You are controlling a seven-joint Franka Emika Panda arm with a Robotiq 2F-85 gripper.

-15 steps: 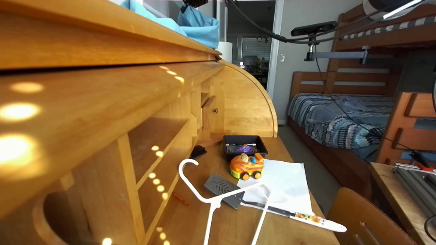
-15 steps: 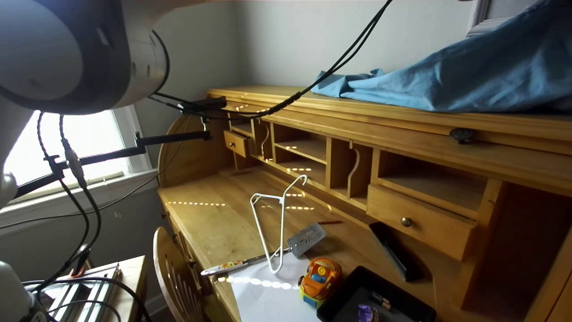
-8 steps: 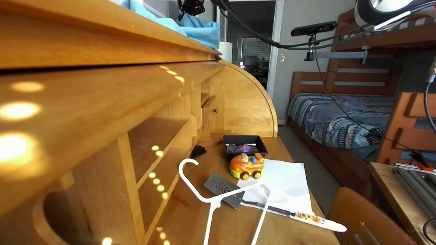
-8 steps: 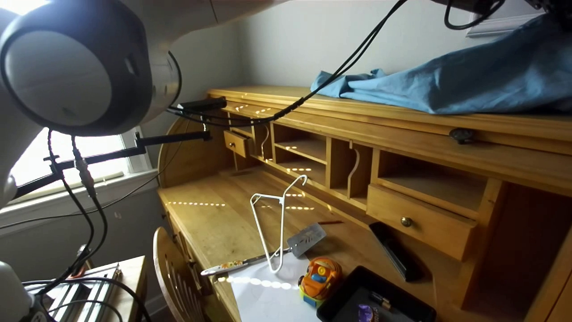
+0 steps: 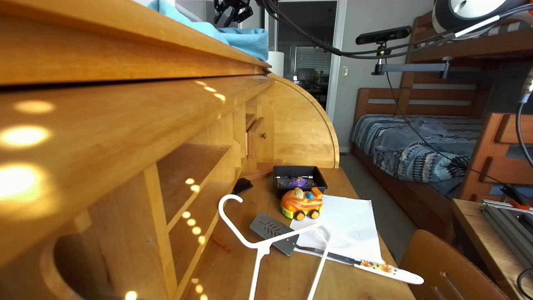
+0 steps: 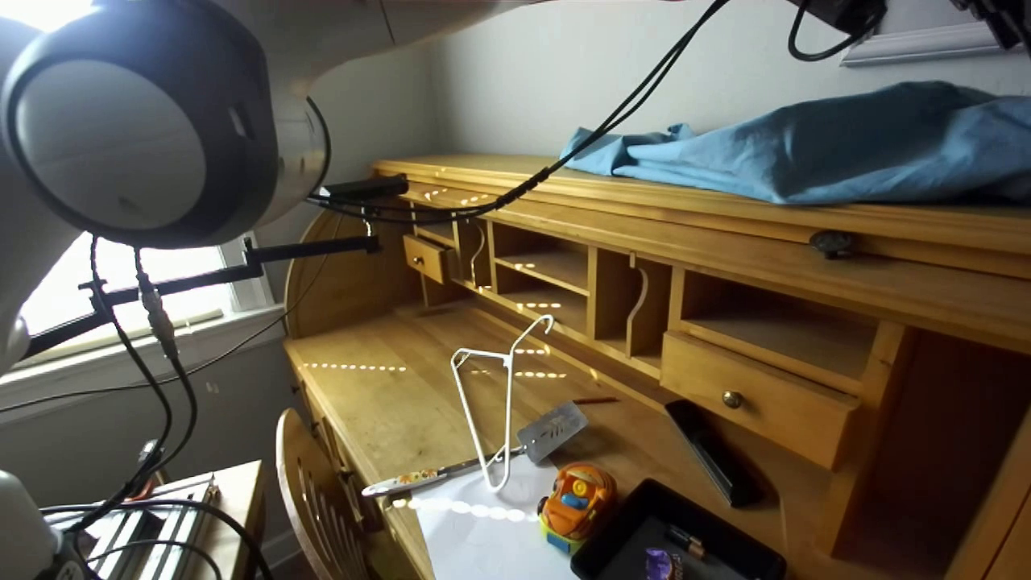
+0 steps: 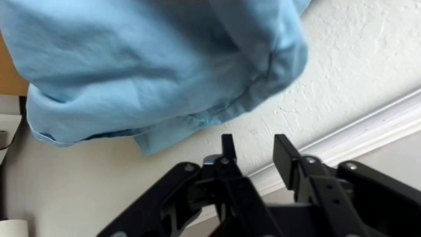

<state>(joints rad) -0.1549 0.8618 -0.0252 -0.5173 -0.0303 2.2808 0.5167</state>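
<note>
My gripper [image 7: 253, 140] stands open in the wrist view, its two black fingers apart with nothing between them. Beyond the fingertips lies a crumpled blue cloth [image 7: 158, 89]; a gap shows between it and the fingers in that picture. In an exterior view the gripper [image 5: 223, 21] hangs just above the cloth [image 5: 245, 41], on top of the wooden desk hutch. Only part of the gripper enters the upper right corner of an exterior view, above the cloth [image 6: 878, 153], which lies low and folded along the hutch top.
On the desk are a white hanger [image 6: 508, 362], a spatula [image 6: 554, 431], an orange toy car [image 6: 580, 499], a black tray [image 5: 300, 168] and white paper [image 5: 354, 229]. Black cables [image 6: 523, 185] hang from the arm. A wall [image 7: 355, 59] with white trim stands behind the cloth.
The jaws have parted and let go of the blue cloth. Its raised peak has dropped and now lies flatter on the hutch. The arm's large joint came lower in view, then nearly stopped.
</note>
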